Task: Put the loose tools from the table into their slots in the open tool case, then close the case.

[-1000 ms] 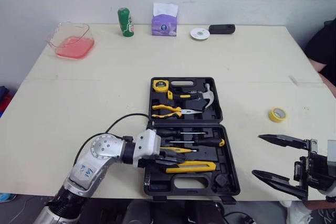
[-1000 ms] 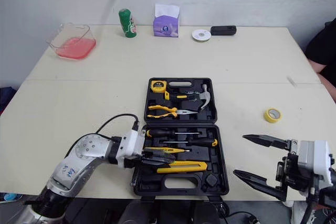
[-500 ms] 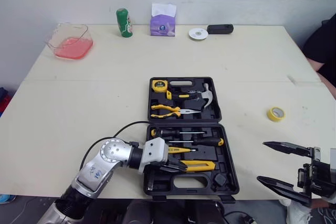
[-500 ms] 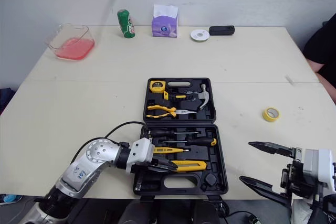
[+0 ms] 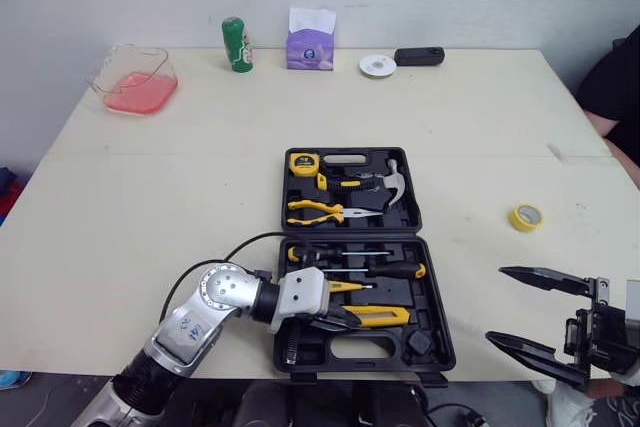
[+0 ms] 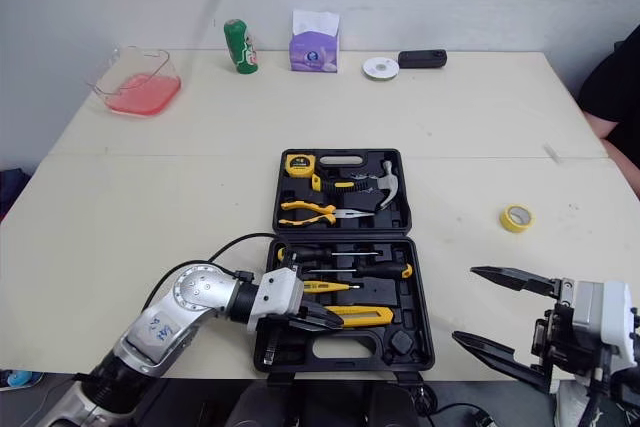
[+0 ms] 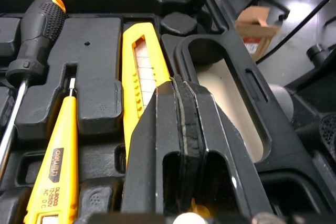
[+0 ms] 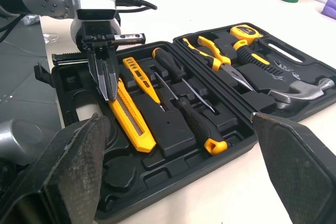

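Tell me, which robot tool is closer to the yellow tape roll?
Right. The right tool hangs open near the edge of the table, close to the tape roll. The left tool is farther, shut over the yellow knife in the tool case.

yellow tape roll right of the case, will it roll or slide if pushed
The yellow tape roll lies flat on the table, so a push would probably slide it, not roll it. A small hollow ring, it is likely light. Tipped on edge, it might roll.

Left gripper (image 5: 343,315) lies low near the tabletop's near edge, pointing right, fingers pressed together; right gripper (image 5: 495,304) at the near right corner, fingers spread wide.
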